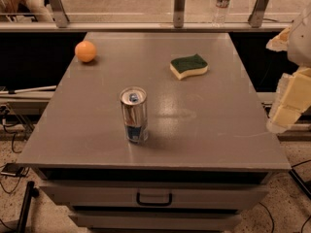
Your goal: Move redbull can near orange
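camera view looks down on a grey table (209, 140) with drawers under its top. at the far left corner of the table sits the orange (85, 51), close to the left edge. further right, near the middle of the table and toward its front edge, the redbull can (134, 114) stands upright, its pull-tab top facing up and a blue band low on its side. the can is well apart from the orange, which lies behind it and to its left. below the front edge, roughly under the can, a drawer (87, 197) shows a dark handle (154, 198). right of the can and farther back lies a sponge (189, 66), green on top and yellow below, flat on the table and apart from both the can and the orange. beyond the table's back edge, behind a rail (121, 27), a clear plastic bottle (222, 4) stands upright. at the far right the gripper (290, 98), pale cream, hangs just beside the table's right edge, touching nothing on it and well apart from the can; whether it is released or clenched cannot be told.
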Available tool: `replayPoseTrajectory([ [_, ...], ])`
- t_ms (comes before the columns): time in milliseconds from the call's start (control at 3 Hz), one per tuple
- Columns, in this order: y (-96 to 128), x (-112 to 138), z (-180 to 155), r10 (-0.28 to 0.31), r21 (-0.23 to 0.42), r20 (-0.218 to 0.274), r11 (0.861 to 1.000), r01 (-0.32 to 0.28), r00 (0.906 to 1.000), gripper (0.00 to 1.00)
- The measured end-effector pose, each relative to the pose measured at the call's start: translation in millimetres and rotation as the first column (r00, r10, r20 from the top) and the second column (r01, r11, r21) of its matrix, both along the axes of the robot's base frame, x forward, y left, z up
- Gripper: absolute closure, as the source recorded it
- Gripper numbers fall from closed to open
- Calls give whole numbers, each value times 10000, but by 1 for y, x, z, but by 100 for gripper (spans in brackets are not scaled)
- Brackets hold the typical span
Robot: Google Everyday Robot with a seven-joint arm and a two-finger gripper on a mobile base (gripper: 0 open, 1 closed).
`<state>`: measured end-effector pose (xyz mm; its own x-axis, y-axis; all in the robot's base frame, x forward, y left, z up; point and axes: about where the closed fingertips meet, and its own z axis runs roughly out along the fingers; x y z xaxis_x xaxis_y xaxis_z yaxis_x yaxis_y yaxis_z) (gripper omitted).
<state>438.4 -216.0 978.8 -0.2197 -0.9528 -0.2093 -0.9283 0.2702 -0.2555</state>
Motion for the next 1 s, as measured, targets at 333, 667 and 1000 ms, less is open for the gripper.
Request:
replayPoseTrajectory([
  [333, 0, 0, 0, 0, 0, 2, 10000, 0, 10000, 0],
  [667, 26, 11, -1, 814, 473, 35, 9956, -814, 9967, 0],
  [1000, 58, 24, 5, 1674, 1156, 13, 9792, -1664, 9859, 0],
])
